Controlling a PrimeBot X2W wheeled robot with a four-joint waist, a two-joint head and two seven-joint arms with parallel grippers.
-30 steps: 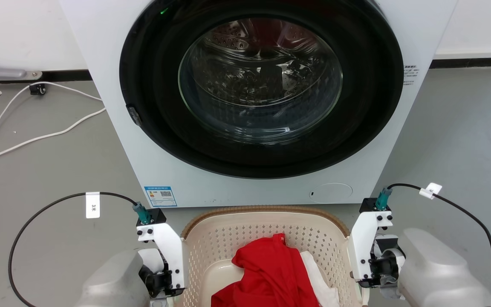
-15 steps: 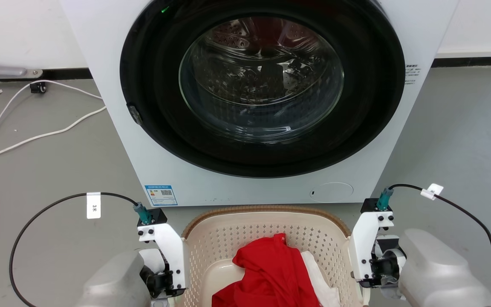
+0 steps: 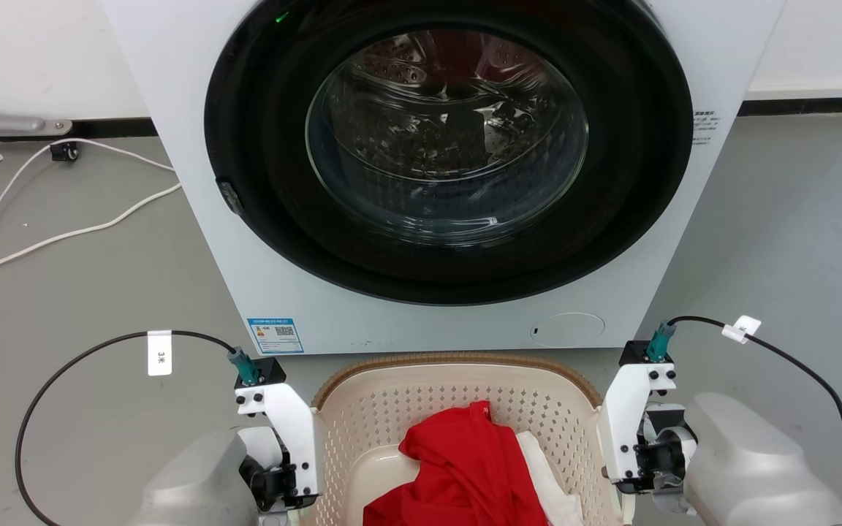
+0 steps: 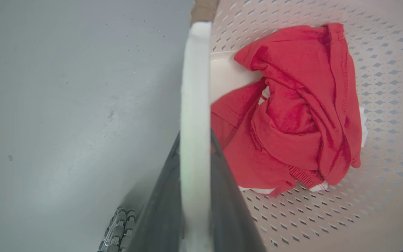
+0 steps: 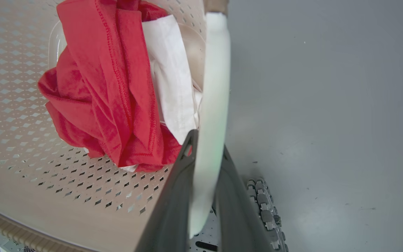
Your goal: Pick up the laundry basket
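We found the laundry basket (image 3: 392, 409) just before the closed door (image 3: 446, 131) of the washing machine (image 3: 421, 325), opening upward, holding a crumpled red garment (image 3: 457, 467) over a white cloth (image 3: 549, 475). Its near end was cut off, so we could not tell its long axis. The left gripper (image 4: 195, 140) and right gripper (image 5: 206, 143) each clamped a white side handle (image 4: 194, 87); a white cable (image 3: 63, 235) lay well to the left.

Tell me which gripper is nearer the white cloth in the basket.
Right. The right gripper grips the handle beside the white cloth; the left gripper grips the opposite handle, beyond the red garment.
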